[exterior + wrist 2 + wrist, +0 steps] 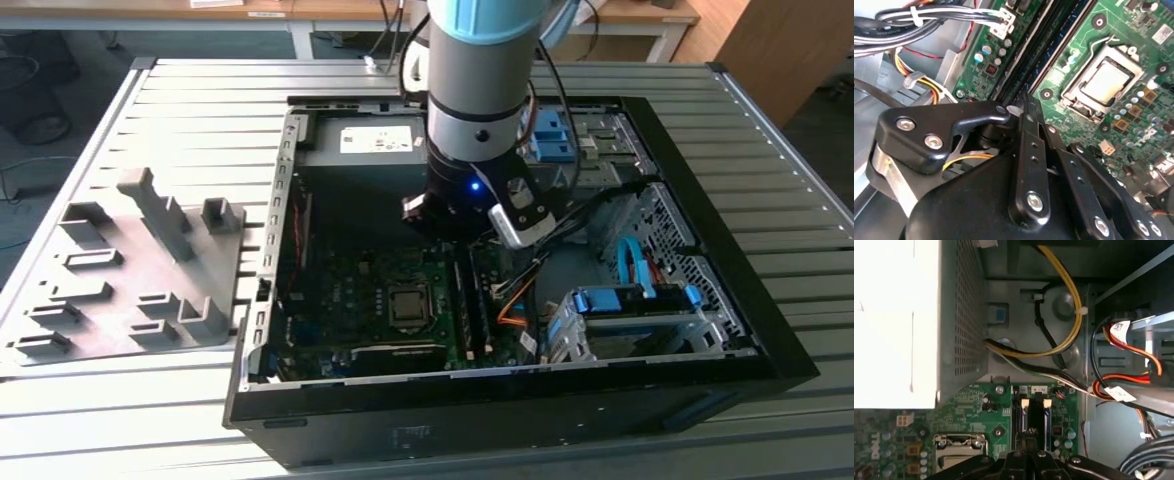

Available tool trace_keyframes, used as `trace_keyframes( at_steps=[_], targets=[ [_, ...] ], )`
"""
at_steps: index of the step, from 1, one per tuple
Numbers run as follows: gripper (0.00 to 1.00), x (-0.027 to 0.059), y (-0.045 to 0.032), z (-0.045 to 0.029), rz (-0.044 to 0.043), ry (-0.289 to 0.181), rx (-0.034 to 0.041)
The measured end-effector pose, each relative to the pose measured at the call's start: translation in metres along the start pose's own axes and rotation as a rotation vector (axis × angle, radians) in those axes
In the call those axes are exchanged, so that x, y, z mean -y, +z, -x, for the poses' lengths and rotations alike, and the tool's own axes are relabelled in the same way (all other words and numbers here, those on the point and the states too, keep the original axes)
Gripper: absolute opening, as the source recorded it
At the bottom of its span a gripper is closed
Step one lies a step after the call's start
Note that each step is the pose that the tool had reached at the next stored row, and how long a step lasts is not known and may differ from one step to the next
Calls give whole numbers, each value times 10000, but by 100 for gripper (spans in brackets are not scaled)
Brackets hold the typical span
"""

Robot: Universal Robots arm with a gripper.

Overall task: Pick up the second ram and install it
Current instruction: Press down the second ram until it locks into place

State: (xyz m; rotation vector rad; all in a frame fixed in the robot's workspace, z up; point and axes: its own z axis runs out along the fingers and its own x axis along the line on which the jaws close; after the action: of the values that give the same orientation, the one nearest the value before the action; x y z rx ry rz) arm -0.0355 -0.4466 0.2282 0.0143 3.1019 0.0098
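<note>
Open PC case on counter: gripper, fingers pinched together, directly above the slots, aligned lengthwise; ram unseen.

An open computer case is laid on a slatted metal table. A grey fixture tray is placed beside it, toward the exterior view's left. Inside, a processor socket and yellow cables are seen.
</note>
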Motion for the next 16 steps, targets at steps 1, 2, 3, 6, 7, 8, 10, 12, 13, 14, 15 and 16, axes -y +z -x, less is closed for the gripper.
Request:
trace_keyframes(
  at_steps=[1, 2, 3, 6, 7, 8, 10, 12, 13, 14, 15, 16],
  targets=[
    [10, 24, -1, 0, -8, 1, -1],
    [10, 54, -2, 0, -13, 1, -1],
    [10, 89, -2, 1, -14, 0, 0],
    [10, 192, -3, 2, -29, 0, -1],
    [10, 228, -3, 2, -35, -1, -1],
    [10, 264, -2, 3, -37, -1, 0],
    [10, 333, -1, 3, -65, -2, 0],
    [10, 397, 2, 4, -122, -5, 0],
    [10, 428, 3, 4, -155, -6, -1],
    [10, 459, 6, 4, -191, -7, -1],
    [10, 477, 9, 4, -248, -10, -1],
    [10, 491, 13, 4, -309, -12, -1]
  ],
)
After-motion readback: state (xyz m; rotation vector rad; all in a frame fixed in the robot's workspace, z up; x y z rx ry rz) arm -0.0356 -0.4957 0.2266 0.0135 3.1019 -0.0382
